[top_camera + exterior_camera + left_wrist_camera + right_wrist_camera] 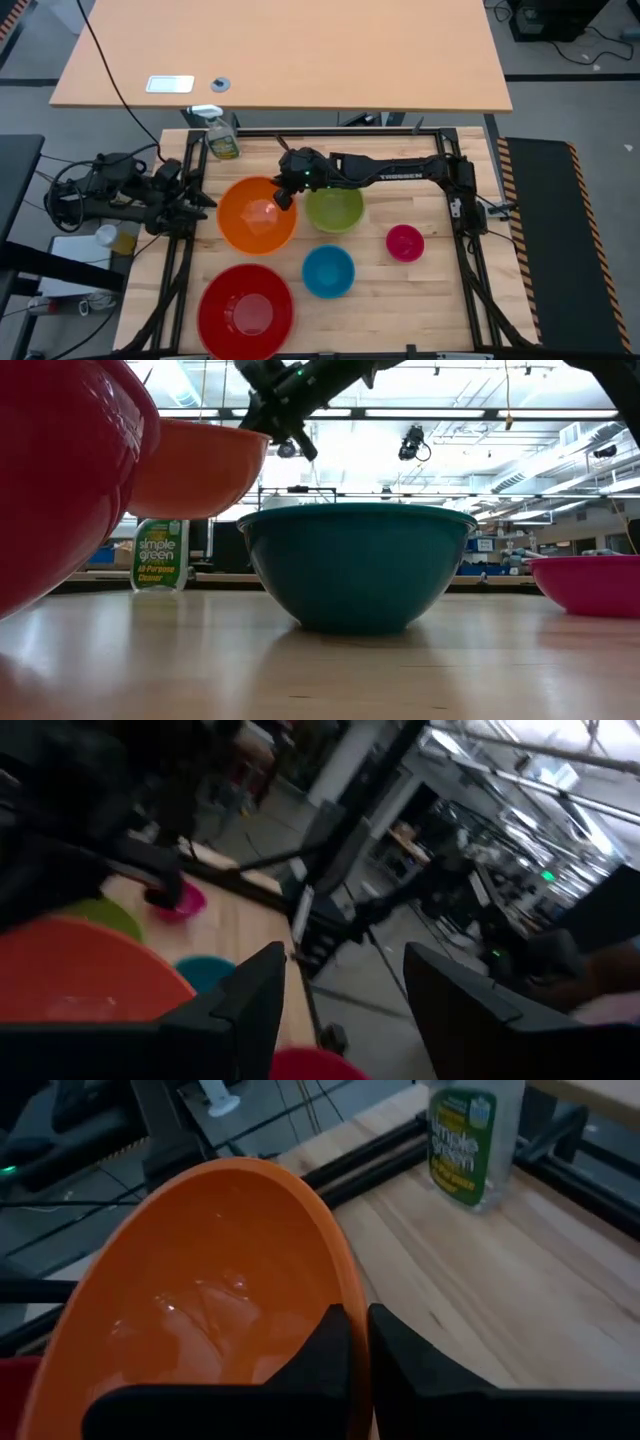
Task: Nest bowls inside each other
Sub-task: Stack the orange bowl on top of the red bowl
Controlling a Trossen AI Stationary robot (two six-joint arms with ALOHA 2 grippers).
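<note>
Five bowls were out on the wooden table (400,290), and none sat inside another yet. Going left to right from where I stood: the left gripper (197,205) waited at the table's left edge, its fingers spread and holding nothing. Near it, at the front, lay the red bowl (245,308), the largest of the set. Behind that hung the orange bowl (257,214), which the right gripper (283,195) had pinched by its rim, one finger inside the wall and one outside, clenched tight. From table height the orange bowl (195,465) was plainly off the wood, tilted, with open air beneath it. A spray bottle of green cleaner (221,136) stood at the back edge (no part of the job). Further right came the blue bowl (328,271) in front, the green bowl (334,209) just beside the orange one, and then the small pink bowl (405,243), set apart.

By my judgement the step in hand was carrying the orange bowl to the red one. The next move called for swinging it forward over the red bowl, levelling it, lowering it inside and only then letting go.
</note>
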